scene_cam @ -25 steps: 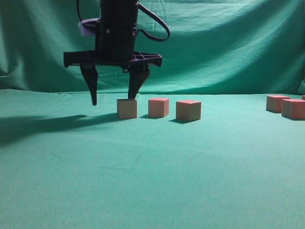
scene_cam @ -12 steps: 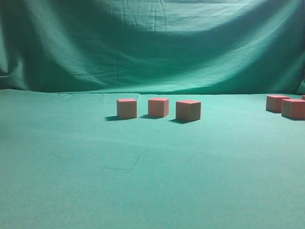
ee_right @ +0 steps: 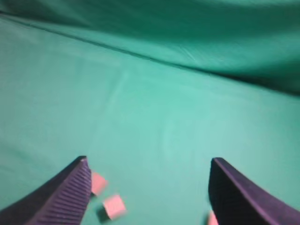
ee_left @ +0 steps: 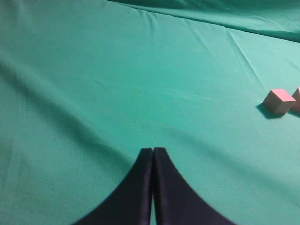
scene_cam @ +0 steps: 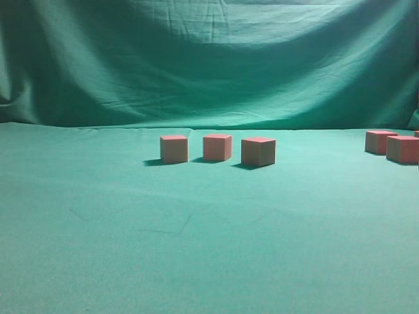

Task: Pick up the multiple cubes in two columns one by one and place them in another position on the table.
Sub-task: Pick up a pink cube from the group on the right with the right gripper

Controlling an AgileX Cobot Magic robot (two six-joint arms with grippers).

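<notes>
Three salmon-pink cubes stand in a row on the teal table (scene_cam: 196, 248): a left cube (scene_cam: 173, 149), a middle cube (scene_cam: 217, 147) and a right cube (scene_cam: 258, 151). More cubes (scene_cam: 391, 145) sit at the far right edge. No arm shows in the exterior view. My left gripper (ee_left: 153, 151) is shut and empty above bare cloth, with a cube (ee_left: 279, 101) far to its right. My right gripper (ee_right: 147, 164) is open and empty, high above the table, with cubes (ee_right: 114, 206) far below between its fingers.
A wrinkled green cloth backdrop (scene_cam: 209, 59) hangs behind the table. Another cube's edge shows at the right border of the left wrist view (ee_left: 296, 99). A pink cube corner (ee_right: 212, 219) shows beside the right finger.
The arm that hovered open over the left cube one second ago has left the exterior view. The three cubes have stayed in their row.
</notes>
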